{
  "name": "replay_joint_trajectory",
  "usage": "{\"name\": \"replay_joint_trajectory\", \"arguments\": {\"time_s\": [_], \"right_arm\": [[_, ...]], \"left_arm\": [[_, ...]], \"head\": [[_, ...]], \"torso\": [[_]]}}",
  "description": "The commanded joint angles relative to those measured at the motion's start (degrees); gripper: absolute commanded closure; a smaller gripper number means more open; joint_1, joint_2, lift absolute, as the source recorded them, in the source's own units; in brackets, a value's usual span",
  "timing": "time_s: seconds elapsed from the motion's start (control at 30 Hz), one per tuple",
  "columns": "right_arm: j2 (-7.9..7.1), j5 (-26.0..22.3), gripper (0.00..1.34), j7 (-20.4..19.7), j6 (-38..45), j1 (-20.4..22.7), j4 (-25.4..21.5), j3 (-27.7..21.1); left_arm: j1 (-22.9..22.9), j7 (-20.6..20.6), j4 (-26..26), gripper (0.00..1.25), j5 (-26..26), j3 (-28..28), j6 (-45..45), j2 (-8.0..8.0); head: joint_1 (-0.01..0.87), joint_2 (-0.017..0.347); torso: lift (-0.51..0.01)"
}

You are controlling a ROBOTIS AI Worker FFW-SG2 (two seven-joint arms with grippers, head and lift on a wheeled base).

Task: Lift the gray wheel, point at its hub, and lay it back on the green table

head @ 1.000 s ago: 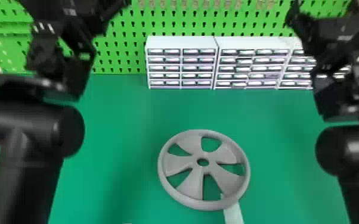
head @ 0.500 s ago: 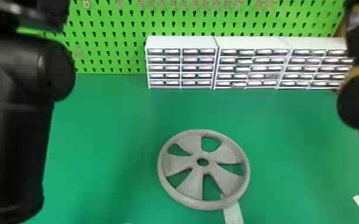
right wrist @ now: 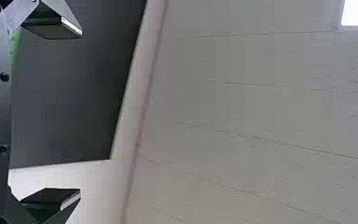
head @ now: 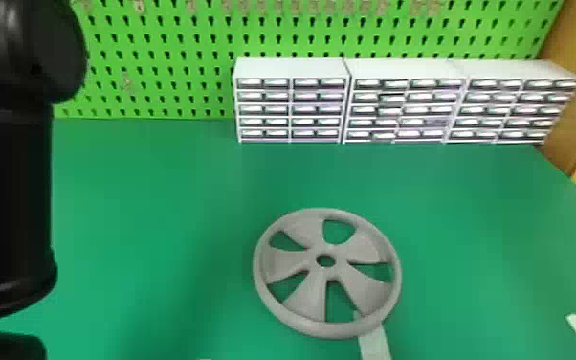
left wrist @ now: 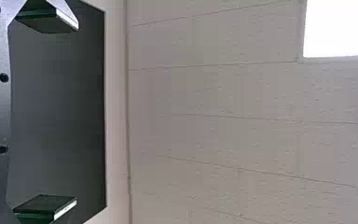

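Wheel [head: 306,234] is lying on the table [head: 158,201] at the head view's lower centre; left gripper [left wrist: 74,114] and right gripper [right wrist: 79,113] are keeping their fingers spread wide apart.

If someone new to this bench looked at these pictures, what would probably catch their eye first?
Probably the gray wheel, lying flat on the green table with its hub hole and broad spokes facing up. Next might be the black left arm, large and dark at the head view's left edge. Behind the wheel, the white drawer cabinets stand out in a row before the bright green pegboard.
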Motion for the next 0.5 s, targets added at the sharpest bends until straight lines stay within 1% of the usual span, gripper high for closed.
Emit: {"name": "replay_joint_trajectory", "arguments": {"time_s": [0.0,0.1,0.2,0.3,0.47], "right_arm": [[-0.9,1.32,0.11,-0.57,-0.02,-2.34,-1.41,-0.37],[-1.34,1.76,0.11,-1.09,-0.19,-3.22,-2.03,-0.37],[-1.61,2.2,0.11,-1.62,-0.28,-4.18,-2.64,-0.46],[-1.61,2.47,0.11,-1.8,-0.63,-4.97,-3.08,-0.46],[-1.78,2.91,0.11,-1.97,-0.9,-5.33,-4.22,-0.37]], "left_arm": [[-0.81,0.55,-2.04,0.0,-1.08,1.3,-0.84,0.3],[-1.42,0.64,-3.18,0.0,-1.26,2.09,-0.84,0.65],[-2.21,0.82,-4.24,0.0,-1.52,2.35,-0.84,1.36],[-2.57,1.26,-5.12,0.0,-2.14,2.53,-0.93,1.62],[-2.21,1.61,-6.0,0.0,-2.14,3.32,-1.46,1.62]], "head": [[0.692,0.048],[0.692,0.048],[0.692,0.048],[0.692,0.048],[0.692,0.048]], "torso": [[-0.093],[-0.093],[-0.093],[-0.093],[-0.093]]}}
